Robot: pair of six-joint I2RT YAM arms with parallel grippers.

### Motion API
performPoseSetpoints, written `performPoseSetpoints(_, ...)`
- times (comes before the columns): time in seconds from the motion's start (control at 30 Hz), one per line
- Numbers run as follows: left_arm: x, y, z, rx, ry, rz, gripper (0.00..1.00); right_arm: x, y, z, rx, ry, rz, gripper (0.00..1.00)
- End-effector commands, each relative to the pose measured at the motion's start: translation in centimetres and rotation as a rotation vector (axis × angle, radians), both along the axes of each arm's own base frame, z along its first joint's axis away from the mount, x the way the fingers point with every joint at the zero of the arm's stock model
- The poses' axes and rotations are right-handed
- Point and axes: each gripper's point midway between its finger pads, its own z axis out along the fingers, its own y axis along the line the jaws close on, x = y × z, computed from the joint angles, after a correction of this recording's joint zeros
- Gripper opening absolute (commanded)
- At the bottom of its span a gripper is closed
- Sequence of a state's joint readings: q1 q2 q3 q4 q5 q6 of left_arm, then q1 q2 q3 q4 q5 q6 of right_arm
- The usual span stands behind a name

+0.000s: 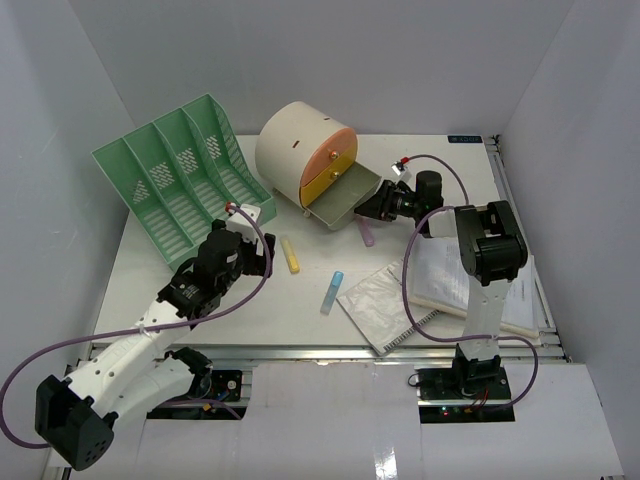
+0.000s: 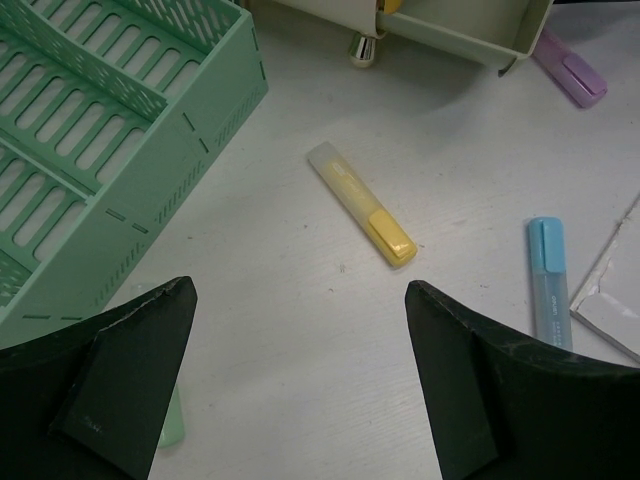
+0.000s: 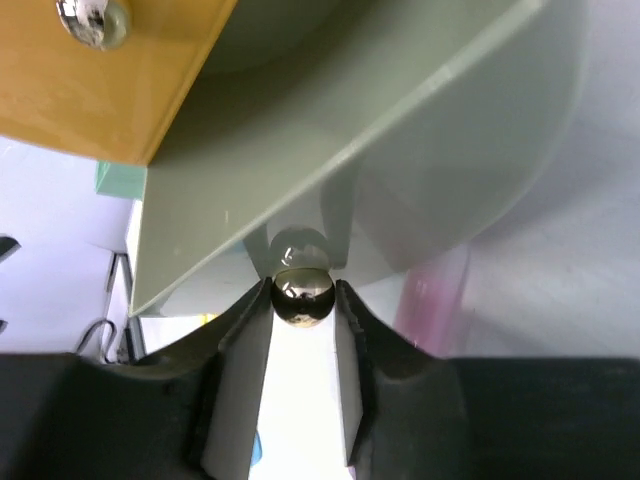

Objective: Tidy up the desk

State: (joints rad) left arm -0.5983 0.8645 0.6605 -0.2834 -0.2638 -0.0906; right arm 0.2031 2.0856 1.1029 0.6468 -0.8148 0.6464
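The white desk (image 1: 300, 320) holds a cream drum-shaped drawer unit (image 1: 300, 150) whose lower drawer (image 1: 342, 196) is pulled out. My right gripper (image 1: 368, 208) is at the drawer's front. In the right wrist view its jaws (image 3: 303, 300) are parted around the drawer's chrome knob (image 3: 303, 293). My left gripper (image 2: 300, 300) hangs open over bare desk, a little short of a yellow highlighter (image 2: 361, 217). A blue highlighter (image 2: 549, 280) lies to the right, a purple one (image 2: 570, 70) by the drawer. A pale green highlighter (image 2: 172, 425) peeks from under the left finger.
A green slotted file rack (image 1: 180, 175) lies at the back left, close to the left arm. A spiral notebook (image 1: 385, 305) and loose papers (image 1: 470, 280) lie at the front right beside the right arm's base. The upper orange drawer (image 3: 100, 90) is closed.
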Motion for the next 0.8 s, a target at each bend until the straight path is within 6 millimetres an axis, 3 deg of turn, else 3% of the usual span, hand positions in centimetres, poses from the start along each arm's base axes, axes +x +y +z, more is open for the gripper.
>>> performPoseSetpoints(0.0,-0.3,-0.6,0.4,-0.034,-0.008,-0.038,0.97,-0.2,-0.2,2.3,-0.031,-0.108,0.032,0.52)
performPoseSetpoints(0.13,-0.6,-1.4,0.1,-0.049,0.012,-0.072,0.97,0.1,-1.0,3.4,-0.127,-0.195,0.043,0.68)
performPoseSetpoints(0.33,-1.1,-2.8,0.0,-0.095,0.045,-0.133,0.97,-1.2,-3.7,5.4,-0.306,-0.311,0.054,0.73)
performPoseSetpoints(0.5,-1.2,-4.5,-0.8,-0.185,0.117,-0.152,0.97,-2.6,-7.0,3.6,-0.568,-0.371,0.082,0.74)
performPoseSetpoints(0.57,-1.4,-5.9,-1.8,-0.276,0.210,-0.157,0.95,-2.9,-9.1,3.1,-0.688,-0.379,0.050,0.74)
performPoseSetpoints(0.63,-1.0,-6.7,-3.8,-0.348,0.312,-0.101,0.92,-4.1,-10.0,3.6,-0.702,-0.381,0.051,0.74)
performPoseSetpoints(0.7,-0.3,-7.0,-5.8,-0.371,0.396,-0.019,0.90,-4.9,-10.8,5.4,-0.697,-0.429,0.025,0.75)
performPoseSetpoints(0.77,1.0,-7.2,-8.4,-0.351,0.494,0.090,0.88,-5.8,-11.4,6.0,-0.700,-0.451,0.013,0.75)
